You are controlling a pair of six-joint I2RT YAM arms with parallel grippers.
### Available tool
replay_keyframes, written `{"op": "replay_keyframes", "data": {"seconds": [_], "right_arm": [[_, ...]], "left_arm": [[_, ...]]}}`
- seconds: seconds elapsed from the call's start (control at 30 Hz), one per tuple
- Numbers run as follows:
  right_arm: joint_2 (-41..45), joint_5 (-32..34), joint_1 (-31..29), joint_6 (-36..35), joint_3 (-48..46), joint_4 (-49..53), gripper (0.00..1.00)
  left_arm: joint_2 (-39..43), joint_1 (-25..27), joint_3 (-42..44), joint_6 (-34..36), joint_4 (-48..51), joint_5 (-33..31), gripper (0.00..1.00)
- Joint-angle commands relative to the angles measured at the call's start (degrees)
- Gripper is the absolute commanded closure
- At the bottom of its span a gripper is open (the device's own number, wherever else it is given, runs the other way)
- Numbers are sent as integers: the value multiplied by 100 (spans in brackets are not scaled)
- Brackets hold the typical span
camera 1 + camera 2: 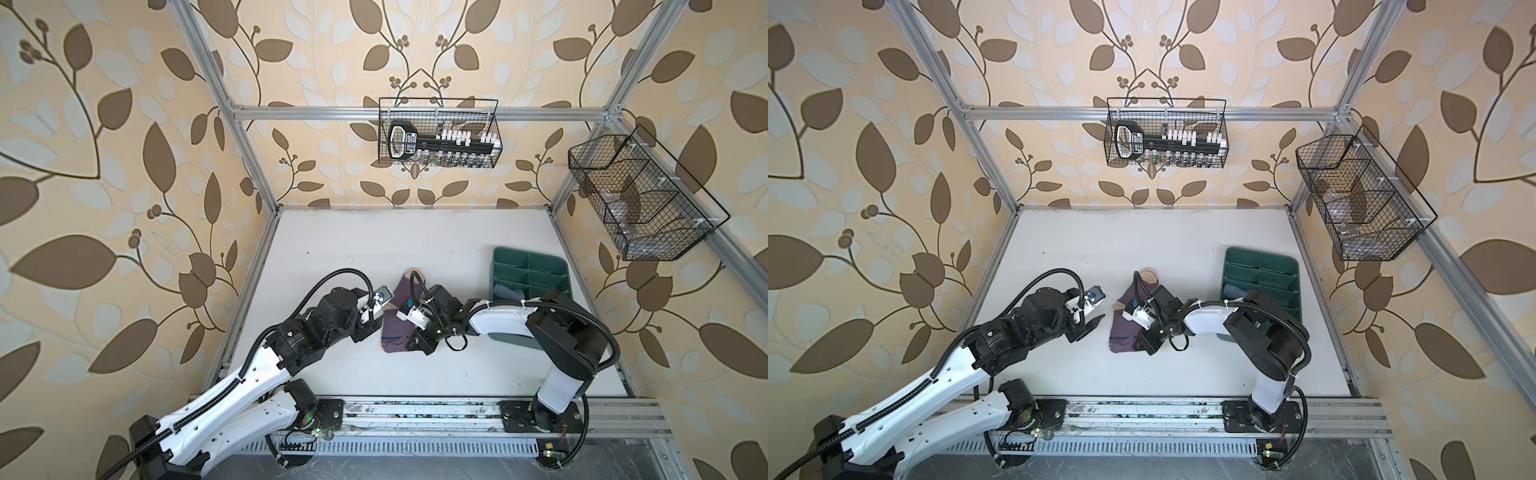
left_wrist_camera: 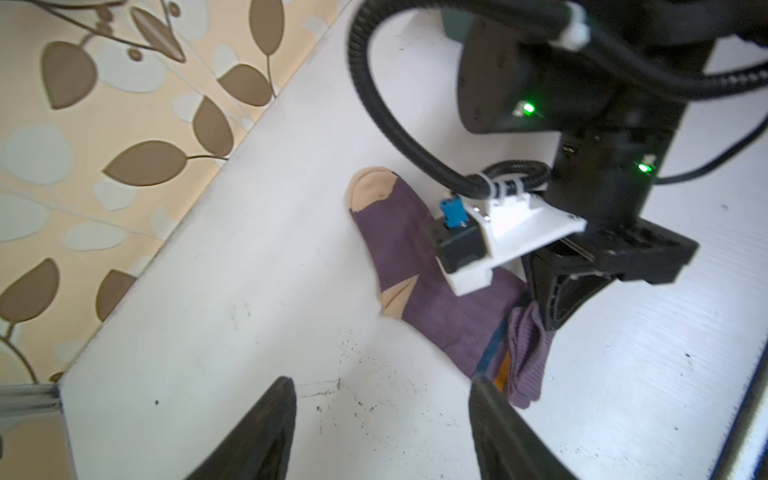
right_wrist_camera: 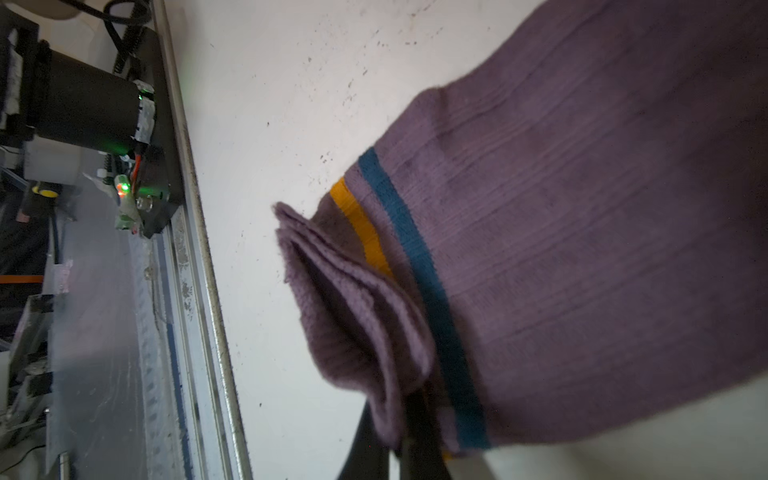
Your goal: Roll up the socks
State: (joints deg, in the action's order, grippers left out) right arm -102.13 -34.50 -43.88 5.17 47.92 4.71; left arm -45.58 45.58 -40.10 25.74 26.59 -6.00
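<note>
Sock (image 1: 395,334), purple and ribbed, flat on white table (image 1: 353,249) near its middle in both top views. Beige toe pointing to the back wall, beige heel on the left edge, cuff toward the front rail. Teal and orange stripes just above the cuff, clearest in the right wrist view, with the cuff folded into loose layers there.

Right gripper (image 1: 415,345) low over the cuff end, jaws clenched on a fold of that cuff. Fabric pinched between the black fingers (image 3: 361,453) and bunched around them. Rest of the sock stretching away from those jaws toward the toe.

Left gripper (image 1: 1090,327) in a top view just left of the sock, level with its lower half, jaws released and wide, holding nothing. Strip of bare table between its fingertips and the purple edge. Sock ahead of and beside the gap, not inside it.

Green tray (image 1: 528,258) at the right, well apart from the sock, partly under the right arm. Bluish cloth (image 1: 505,291) in one of its compartments, possibly a second sock, too small to tell.
</note>
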Motion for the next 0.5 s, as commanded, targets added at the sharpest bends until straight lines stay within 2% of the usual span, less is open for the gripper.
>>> {"op": "replay_keyframes", "data": {"seconds": [0.0,0.13,0.33,0.47], "right_arm": [[-226,-345,158,221,180,505,100],[-266,-307,250,245,219,662,100],[-354,-311,298,121,344,841,100],[-520,-307,408,147,510,1030,100]], "left_arm": [[-255,620,362,596,-338,-213,33],[-566,1545,619,889,-294,-910,35],[-812,2280,1078,1224,-710,-1210,34],[-1175,2489,1276,1402,-1203,-1341,34]]}}
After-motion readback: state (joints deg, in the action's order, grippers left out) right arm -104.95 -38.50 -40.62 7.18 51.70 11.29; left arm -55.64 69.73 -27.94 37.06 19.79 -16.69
